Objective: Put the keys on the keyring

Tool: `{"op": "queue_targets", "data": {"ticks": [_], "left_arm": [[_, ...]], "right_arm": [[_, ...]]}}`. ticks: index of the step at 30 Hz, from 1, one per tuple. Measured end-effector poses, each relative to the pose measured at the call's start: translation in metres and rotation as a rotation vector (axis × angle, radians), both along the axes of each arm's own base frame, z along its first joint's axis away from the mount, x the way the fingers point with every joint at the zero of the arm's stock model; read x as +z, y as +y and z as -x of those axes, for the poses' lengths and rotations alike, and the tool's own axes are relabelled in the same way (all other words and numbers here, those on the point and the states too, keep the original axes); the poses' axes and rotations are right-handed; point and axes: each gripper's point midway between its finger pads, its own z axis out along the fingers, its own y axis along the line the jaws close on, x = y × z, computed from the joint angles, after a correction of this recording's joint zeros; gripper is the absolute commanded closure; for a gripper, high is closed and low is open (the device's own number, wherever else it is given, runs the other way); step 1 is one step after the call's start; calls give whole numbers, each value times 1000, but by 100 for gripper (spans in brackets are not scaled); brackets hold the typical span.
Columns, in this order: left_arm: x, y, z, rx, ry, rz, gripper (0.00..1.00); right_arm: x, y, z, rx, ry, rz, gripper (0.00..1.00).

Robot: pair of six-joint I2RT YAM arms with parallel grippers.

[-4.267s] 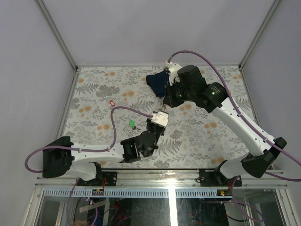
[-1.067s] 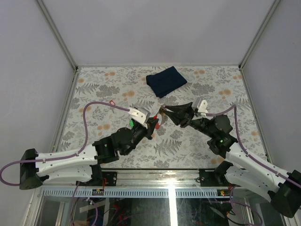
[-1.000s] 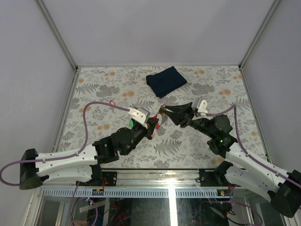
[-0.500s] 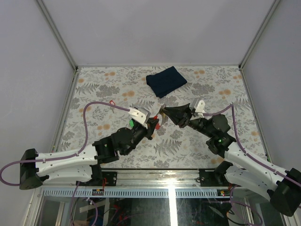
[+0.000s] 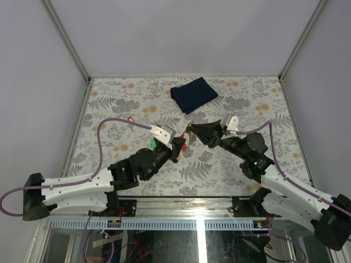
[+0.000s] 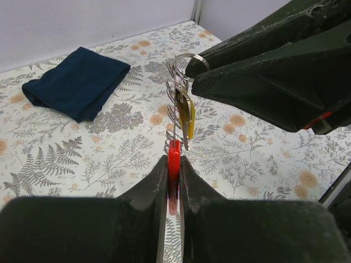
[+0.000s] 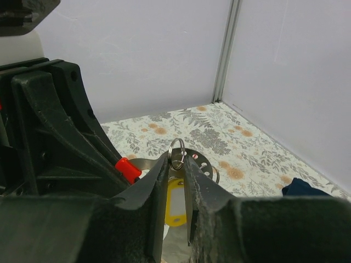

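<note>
Between both jaws: keyring (image 6: 172,98) held stretched above the counter (image 5: 109,109) (probably to steady it for threading)
Left jaws: shut tight on red tag (image 6: 174,159)
Right jaws: nearly closed, pinching the top ring
Yellow key (image 6: 187,118): hangs just below right jaws, looks threaded
Green key (image 5: 154,143): on counter near left jaws, not yet done

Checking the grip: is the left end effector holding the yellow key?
No, the left end effector pinches the red tag; the yellow key hangs outside its grip.

The yellow key (image 6: 189,118) hangs from the upright red-tagged keyring (image 6: 174,159); green key (image 5: 154,143) lies apart.
</note>
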Motion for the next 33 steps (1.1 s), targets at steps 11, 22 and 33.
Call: {"op": "queue_targets", "data": {"ticks": [11, 22, 33], "left_arm": [[0, -1, 1, -6, 0, 0, 100], [0, -2, 2, -13, 0, 1, 100], [0, -2, 2, -18, 1, -1, 100]], "right_arm": [[-2, -1, -4, -21, -1, 6, 80], [-5, -1, -6, -28, 3, 10, 91], [-8, -1, -6, -29, 7, 25, 100]]}}
